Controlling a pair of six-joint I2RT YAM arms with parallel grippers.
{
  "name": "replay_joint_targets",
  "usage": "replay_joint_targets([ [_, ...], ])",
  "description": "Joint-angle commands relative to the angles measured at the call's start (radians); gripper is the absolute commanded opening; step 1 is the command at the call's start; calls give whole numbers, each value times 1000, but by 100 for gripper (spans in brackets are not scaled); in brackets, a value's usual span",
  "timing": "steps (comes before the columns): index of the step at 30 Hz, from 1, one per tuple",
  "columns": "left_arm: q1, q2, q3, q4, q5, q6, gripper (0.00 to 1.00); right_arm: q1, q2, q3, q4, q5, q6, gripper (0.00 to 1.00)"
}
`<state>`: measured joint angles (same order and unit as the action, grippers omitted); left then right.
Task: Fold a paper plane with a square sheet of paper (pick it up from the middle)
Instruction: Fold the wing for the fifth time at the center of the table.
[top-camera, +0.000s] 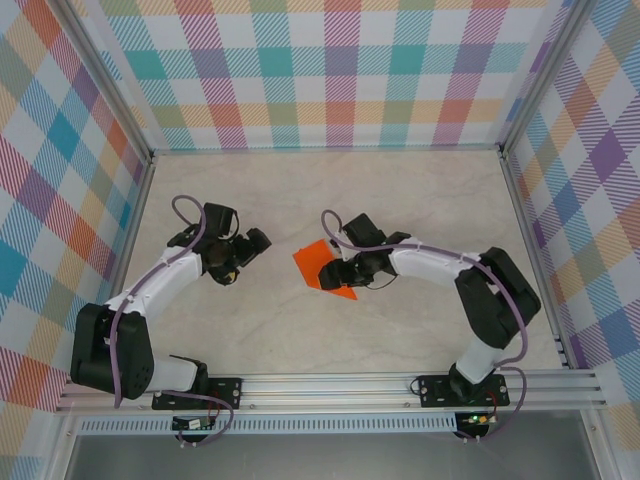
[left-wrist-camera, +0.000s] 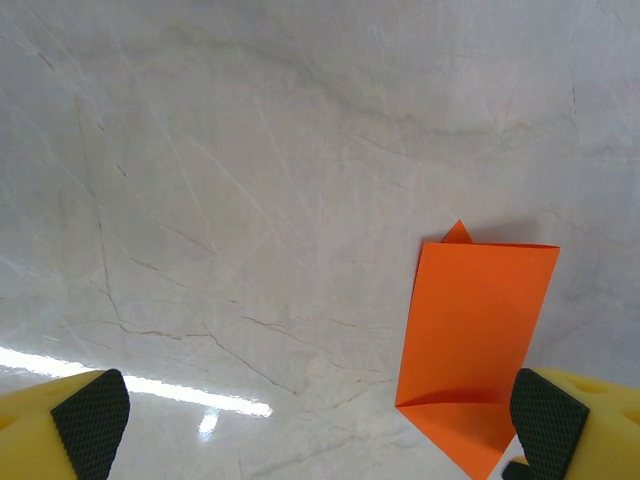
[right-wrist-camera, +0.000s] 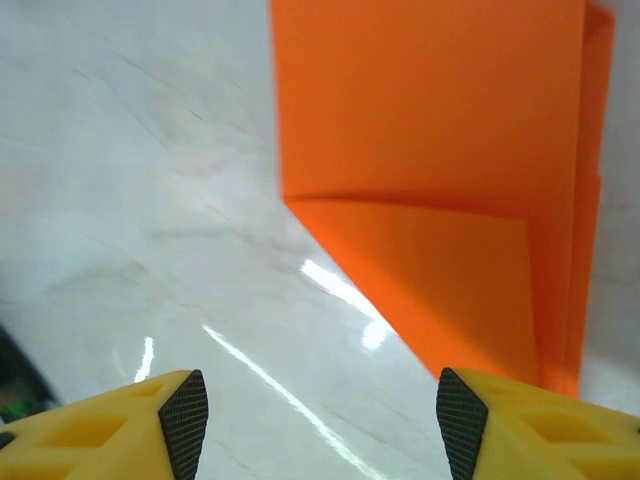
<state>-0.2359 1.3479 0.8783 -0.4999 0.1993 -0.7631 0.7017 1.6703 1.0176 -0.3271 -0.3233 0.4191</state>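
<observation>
Orange paper (top-camera: 314, 260) lying partly folded in the middle of the counter (top-camera: 400, 190), between the two arms!

The right fingers (top-camera: 338, 272) hover low over the sheet's near edge, parted about halfway with nothing gripped between them, one pad just above the folded corner. Off to the side, the left fingers (top-camera: 252, 243) are spread fully wide and empty, well apart from the paper.

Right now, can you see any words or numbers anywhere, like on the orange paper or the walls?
None can be read.
The orange paper is plain on every face shown.
The checked walls carry only coloured squares, the table only marble veins.
The small boards by the arm bases are too small to read.
</observation>
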Motion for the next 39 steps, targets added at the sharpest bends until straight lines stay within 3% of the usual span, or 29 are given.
replay_joint_targets([
  [1, -17, -22, -28, 57, 60, -26, 100, -4, -42, 13, 64, 22, 119, 64],
  [13, -118, 33, -81, 185, 156, -98, 99, -15, 82, 45, 97, 11, 156, 58],
  [18, -150, 82, -81, 213, 194, -130, 94, -38, 130, 49, 121, 31, 161, 55],
  [33, -273, 218, -80, 400, 247, -235, 84, -147, 183, -75, 295, -175, 299, 55],
  [39, -312, 264, -61, 432, 227, -262, 72, -174, 193, -100, 343, -231, 330, 54],
])
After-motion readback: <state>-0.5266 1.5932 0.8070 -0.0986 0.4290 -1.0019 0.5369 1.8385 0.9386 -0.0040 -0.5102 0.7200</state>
